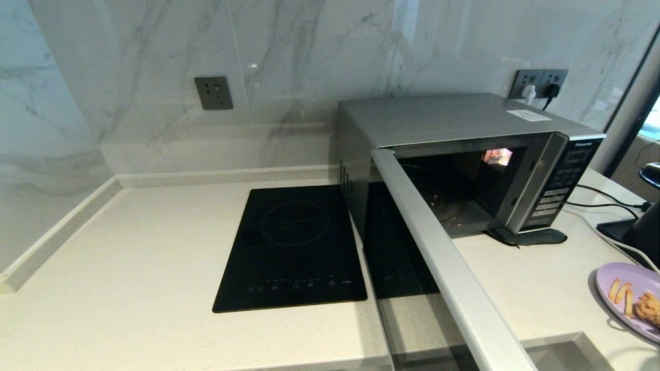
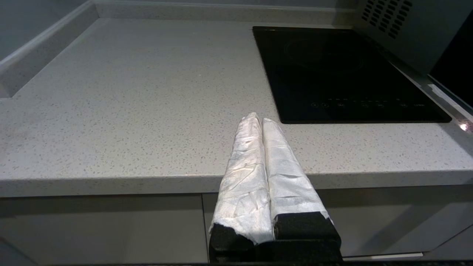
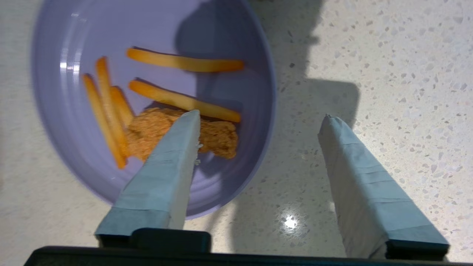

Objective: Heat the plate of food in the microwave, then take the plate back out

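Marble-veined wall panels back a pale speckled worktop [image 1: 129, 268], and from my remote seat I see a black induction hob [image 1: 294, 247] set flat into it, just left of the microwave [image 1: 464, 154]. That oven stands against the wall with its door [image 1: 443, 268] swung wide toward the robot, the dark cavity and its glass turntable exposed, nothing on the turntable that I can make out. Two plugs sit in the wall socket [image 1: 539, 82] behind it, and cables trail across the surface to its right.

My plate of food [image 1: 629, 299] rests on the worktop at the far right, well apart from the oven's front and partly cut off by the head view's edge. On it lie several fry sticks [image 3: 184, 64] and one crumbed piece [image 3: 218, 136].

My right hand [image 3: 260, 120] hangs over the plate's rim, fingers spread and released, one above the food, the other above bare worktop; it grips nothing.

My left hand [image 2: 258, 120] is parked at the worktop's front edge near the hob, its wrapped fingers pressed together, empty.
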{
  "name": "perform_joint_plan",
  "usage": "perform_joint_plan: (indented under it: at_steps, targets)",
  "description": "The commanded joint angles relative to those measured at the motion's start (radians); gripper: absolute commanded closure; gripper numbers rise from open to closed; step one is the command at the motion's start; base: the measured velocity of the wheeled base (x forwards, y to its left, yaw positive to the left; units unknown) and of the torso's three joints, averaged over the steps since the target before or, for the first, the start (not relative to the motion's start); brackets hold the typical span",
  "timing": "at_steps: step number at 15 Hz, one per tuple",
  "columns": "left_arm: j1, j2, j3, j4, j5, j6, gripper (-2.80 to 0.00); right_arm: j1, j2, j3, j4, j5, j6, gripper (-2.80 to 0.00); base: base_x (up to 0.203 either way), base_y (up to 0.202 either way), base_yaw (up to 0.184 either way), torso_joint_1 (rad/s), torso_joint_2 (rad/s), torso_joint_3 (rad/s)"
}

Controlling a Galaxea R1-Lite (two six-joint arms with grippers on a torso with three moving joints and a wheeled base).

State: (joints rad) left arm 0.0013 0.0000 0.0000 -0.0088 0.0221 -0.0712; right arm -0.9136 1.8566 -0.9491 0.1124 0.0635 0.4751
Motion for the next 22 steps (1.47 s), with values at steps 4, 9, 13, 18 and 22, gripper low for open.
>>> perform_joint_plan:
  at_steps: [4,9,13,18,22]
  targets:
    - [0.0,0.002,0.0,0.0,0.001,-0.001,0.0,0.022,-0.176,-0.053,0.091,0.089,0.001,-2.8,0.0,0.0,0.0,0.0,0.0,0.0]
    - [0.0,0.002,0.0,0.0,0.001,-0.001,0.0,0.061,-0.327,-0.282,0.316,0.367,0.001,-2.8,0.0,0.0,0.0,0.0,0.0,0.0]
    - [0.0,0.002,0.0,0.0,0.001,-0.001,0.0,0.089,-0.459,-0.31,0.332,0.499,-0.024,-2.8,0.0,0.0,0.0,0.0,0.0,0.0]
    - [0.0,0.002,0.0,0.0,0.001,-0.001,0.0,0.11,-0.513,-0.465,0.342,0.433,-0.083,-2.8,0.0,0.0,0.0,0.0,0.0,0.0]
    - [0.0,0.002,0.0,0.0,0.001,-0.001,0.0,0.305,-0.552,-0.479,0.387,0.428,-0.104,0.0,0.0,0.0,0.0,0.0,0.0,0.0]
